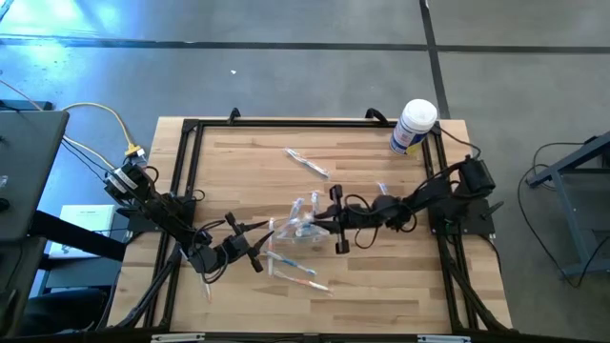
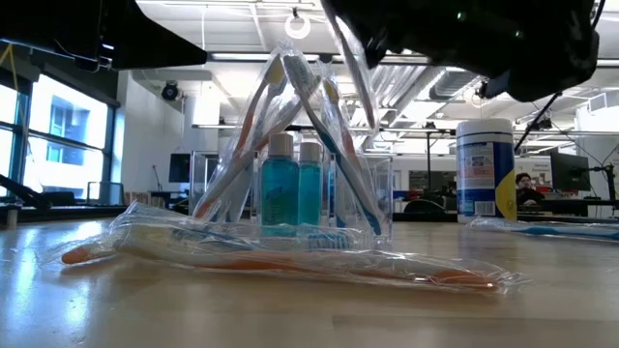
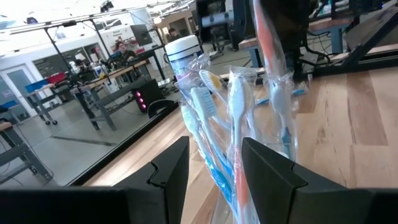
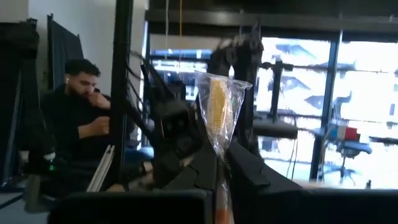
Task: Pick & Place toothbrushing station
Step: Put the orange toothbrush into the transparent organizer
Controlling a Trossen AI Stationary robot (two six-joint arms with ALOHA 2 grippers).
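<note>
From above: toothbrushing station [image 2: 363, 198] edges faint. Right tool [image 4: 219, 165] clamped on a wrapped toothbrush [image 4: 217, 112] above it; left tool [image 3: 214, 168] agape beside it, holding nothing.

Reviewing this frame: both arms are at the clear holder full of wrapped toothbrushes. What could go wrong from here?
1. The right end effector is shut on a wrapped toothbrush, not on the toothbrushing station; pulling could drag the leaning bundle and tip the station.
2. The left end effector is beside crinkly wrappers with its fingers apart; closing on them may catch only film, which could slip.
3. A loose wrapped toothbrush lies in front of the station and could snag if the station slides.
</note>
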